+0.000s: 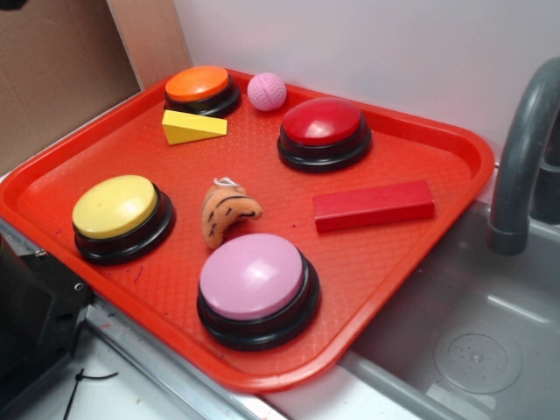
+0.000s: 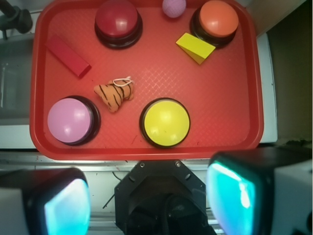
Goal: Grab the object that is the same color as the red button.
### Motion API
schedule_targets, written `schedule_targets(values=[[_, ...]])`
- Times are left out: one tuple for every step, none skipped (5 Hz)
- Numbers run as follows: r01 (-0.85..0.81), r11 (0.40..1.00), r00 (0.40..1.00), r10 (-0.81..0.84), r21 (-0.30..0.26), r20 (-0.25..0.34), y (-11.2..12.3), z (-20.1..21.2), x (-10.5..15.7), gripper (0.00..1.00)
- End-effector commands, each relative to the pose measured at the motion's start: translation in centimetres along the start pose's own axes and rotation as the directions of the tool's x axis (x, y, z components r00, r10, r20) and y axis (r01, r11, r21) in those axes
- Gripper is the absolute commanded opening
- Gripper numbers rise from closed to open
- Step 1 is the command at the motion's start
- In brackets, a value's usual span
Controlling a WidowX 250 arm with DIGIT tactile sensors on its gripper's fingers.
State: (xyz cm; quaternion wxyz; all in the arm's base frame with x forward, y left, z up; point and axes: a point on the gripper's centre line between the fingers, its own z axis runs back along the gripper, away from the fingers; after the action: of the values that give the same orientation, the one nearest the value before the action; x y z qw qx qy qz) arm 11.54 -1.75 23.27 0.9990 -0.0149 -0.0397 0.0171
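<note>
Beside a steel sink [image 1: 490,350], the red tray [image 2: 234,98] holds the red block [image 2: 67,56], lying flat near the red button [image 2: 118,20]; the gripper [image 2: 151,200] hangs spread wide, empty, off the tray's near edge.

The tray [image 1: 411,254] is bright red with a tiny bumpy pattern. The long block [image 1: 374,206] is plain red, like the shiny dark red button [image 1: 324,131] on its black base. The other buttons are orange [image 1: 201,89], yellow [image 1: 120,214] and pink [image 1: 256,287], all on black bases. The wedge [image 1: 192,127] is yellow. The little ball [image 1: 267,91] is pink. The small toy [image 1: 227,210] is orange with dark stripes.
</note>
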Motion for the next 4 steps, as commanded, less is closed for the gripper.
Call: schedule_targets(values=[[0.231, 0.967, 0.97, -0.238, 0.107, 0.058, -2.8, -1.4, 3.8, 1.0], [0.326, 0.935, 0.941, -0.335, 0.137, 0.047, -4.2, -2.9, 5.6, 1.0], [0.425, 0.901, 0.898, -0.432, 0.084, 0.089, -6.1, -5.4, 8.2, 1.0], [0.452, 0.89, 0.878, -0.455, 0.057, 0.148, -7.6, -8.3, 10.7, 1.0]])
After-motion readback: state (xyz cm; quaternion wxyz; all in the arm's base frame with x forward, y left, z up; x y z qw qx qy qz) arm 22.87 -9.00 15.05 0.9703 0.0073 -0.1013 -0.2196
